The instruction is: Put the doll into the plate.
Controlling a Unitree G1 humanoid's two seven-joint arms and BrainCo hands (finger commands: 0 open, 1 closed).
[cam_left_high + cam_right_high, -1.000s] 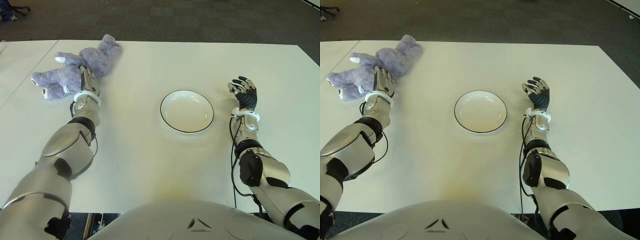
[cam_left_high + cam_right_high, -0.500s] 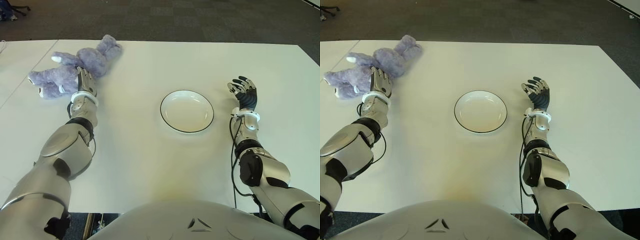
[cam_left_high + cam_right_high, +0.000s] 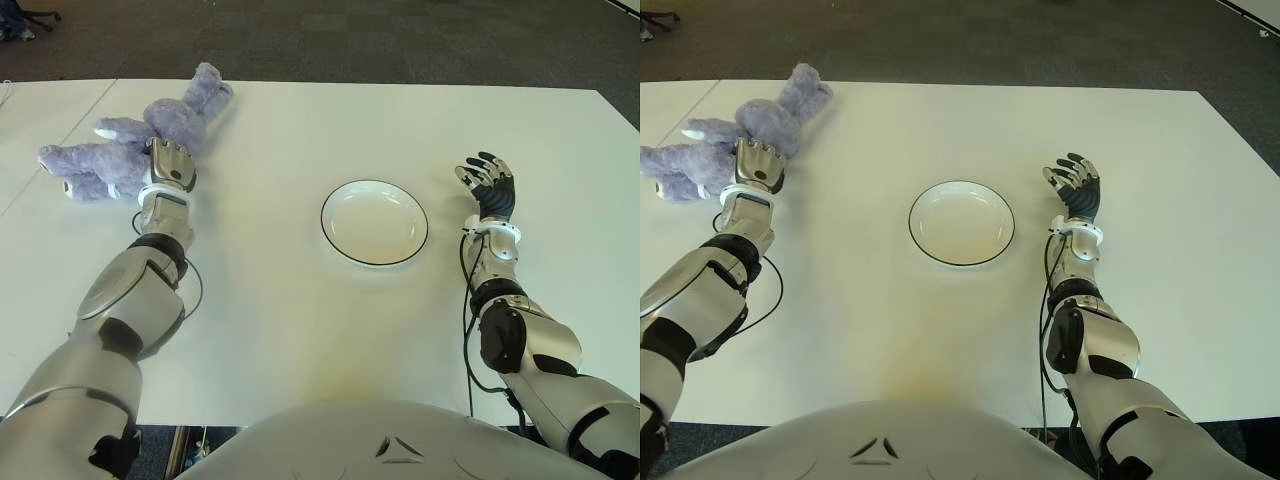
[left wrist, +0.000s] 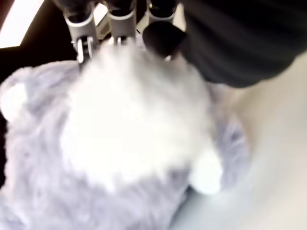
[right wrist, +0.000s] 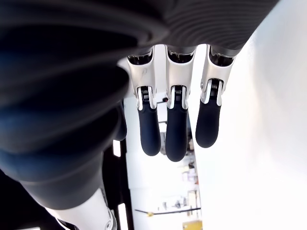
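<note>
A lilac plush doll (image 3: 100,160) lies at the far left of the white table, its head (image 3: 195,105) pointing away from me. My left hand (image 3: 168,166) is on its middle with the fingers curled into the fur; the left wrist view is filled by the doll (image 4: 120,143), with fingertips (image 4: 117,24) pressed into it. A white plate (image 3: 374,225) with a dark rim sits near the table's centre, with nothing in it. My right hand (image 3: 487,185) shows to the right of the plate, its fingers (image 5: 176,129) spread and holding nothing.
The white table (image 3: 300,330) runs out to a dark carpeted floor (image 3: 400,40) beyond its far edge. A seam (image 3: 60,140) in the tabletop runs diagonally just left of the doll.
My left hand's fingers have curled down onto the doll, and the doll has shifted left and slightly away from me. The right arm and the plate have stayed still.
</note>
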